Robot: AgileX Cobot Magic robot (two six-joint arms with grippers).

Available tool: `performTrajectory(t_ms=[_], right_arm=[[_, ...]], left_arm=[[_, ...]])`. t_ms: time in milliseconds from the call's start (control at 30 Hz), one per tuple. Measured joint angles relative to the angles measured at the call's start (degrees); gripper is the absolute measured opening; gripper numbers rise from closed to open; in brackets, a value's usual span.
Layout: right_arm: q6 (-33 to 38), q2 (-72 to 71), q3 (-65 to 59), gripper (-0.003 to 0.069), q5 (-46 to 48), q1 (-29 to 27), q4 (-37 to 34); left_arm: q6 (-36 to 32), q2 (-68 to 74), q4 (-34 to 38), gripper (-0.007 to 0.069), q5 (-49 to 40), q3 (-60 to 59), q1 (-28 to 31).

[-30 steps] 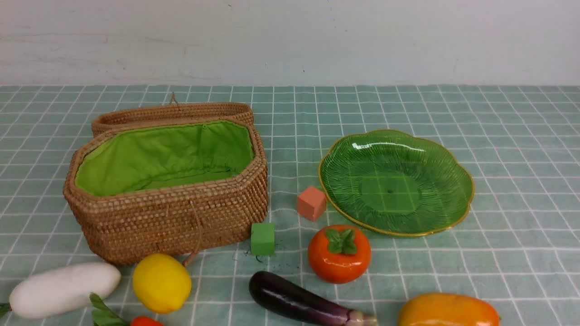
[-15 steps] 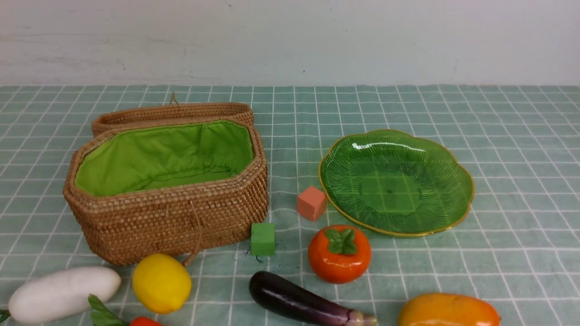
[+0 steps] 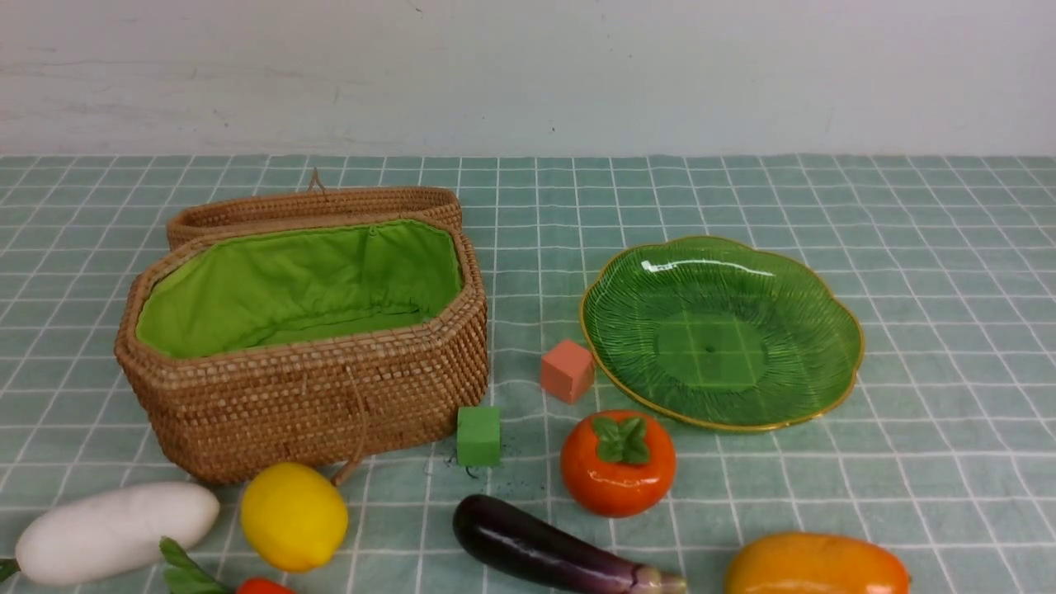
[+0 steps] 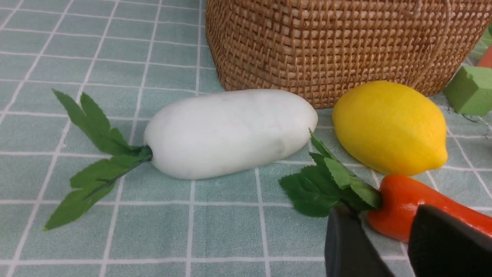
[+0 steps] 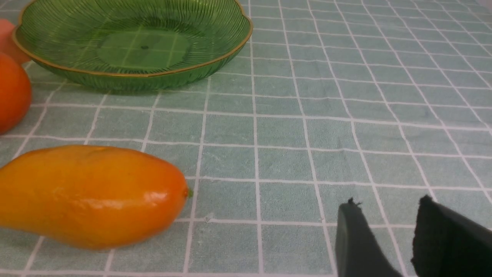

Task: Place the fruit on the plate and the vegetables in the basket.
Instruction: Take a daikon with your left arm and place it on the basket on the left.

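Here, the left gripper (image 4: 380,215) is seen with its dark jaws parted a little and nothing clasped between them. The small red vegetable (image 4: 407,200) lies on the cloth (image 4: 96,50) just beyond the tips; it is not touched. Its green leaves are turned toward the white radish (image 4: 230,132), and the lemon (image 4: 390,127) is set just behind it, near the basket (image 4: 326,46).

The right gripper (image 5: 386,202) is likewise parted and empty above the cloth. The mango (image 5: 88,194) is found to one side, apart from it, with the plate (image 5: 134,77) farther off and the persimmon (image 5: 11,92) near that plate. The eggplant (image 3: 544,549) is laid between lemon and mango.
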State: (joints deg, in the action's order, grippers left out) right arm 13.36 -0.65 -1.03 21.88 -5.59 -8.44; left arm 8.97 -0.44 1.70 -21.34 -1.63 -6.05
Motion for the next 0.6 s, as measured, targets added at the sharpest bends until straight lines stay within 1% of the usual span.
performTrajectory(t_ms=[67, 133, 233, 267, 300, 333, 367, 400, 467, 533, 600], right_arm=[[0.0, 0.0, 0.0, 0.0242, 0.0, 0.0, 0.0], [0.0, 0.0, 0.0, 0.0242, 0.0, 0.0, 0.0], [0.0, 0.0, 0.0, 0.0242, 0.0, 0.0, 0.0], [0.0, 0.0, 0.0, 0.0242, 0.0, 0.0, 0.0], [0.0, 0.0, 0.0, 0.0242, 0.0, 0.0, 0.0], [0.0, 0.0, 0.0, 0.0242, 0.0, 0.0, 0.0], [0.0, 0.0, 0.0, 0.0242, 0.0, 0.0, 0.0], [0.0, 0.0, 0.0, 0.0242, 0.0, 0.0, 0.0], [0.0, 0.0, 0.0, 0.0242, 0.0, 0.0, 0.0], [0.0, 0.0, 0.0, 0.0242, 0.0, 0.0, 0.0], [0.0, 0.0, 0.0, 0.0242, 0.0, 0.0, 0.0]], left_arm=[[0.25, 0.0, 2.07, 0.0239, 1.95, 0.0, 0.0], [1.44, 0.0, 6.51, 0.0239, 5.74, 0.0, 0.0], [5.32, 0.0, 17.24, 0.0239, 13.95, 0.0, 0.0], [5.59, 0.0, 17.99, 0.0239, 14.49, 0.0, 0.0], [7.04, 0.0, 22.69, 0.0239, 18.46, 0.0, 0.0], [7.23, 0.0, 25.4, 0.0239, 22.25, 0.0, 0.0], [7.18, 0.0, 25.71, 0.0239, 22.89, 0.0, 0.0], [6.27, 0.0, 27.06, 0.0239, 27.48, 0.0, 0.0], [4.76, 0.0, 27.14, 0.0239, 29.72, 0.59, 0.0], [3.48, 0.0, 26.55, 0.0239, 28.74, 3.11, 0.0], [1.42, 0.0, 24.79, 0.0239, 25.14, 8.45, 0.0]])
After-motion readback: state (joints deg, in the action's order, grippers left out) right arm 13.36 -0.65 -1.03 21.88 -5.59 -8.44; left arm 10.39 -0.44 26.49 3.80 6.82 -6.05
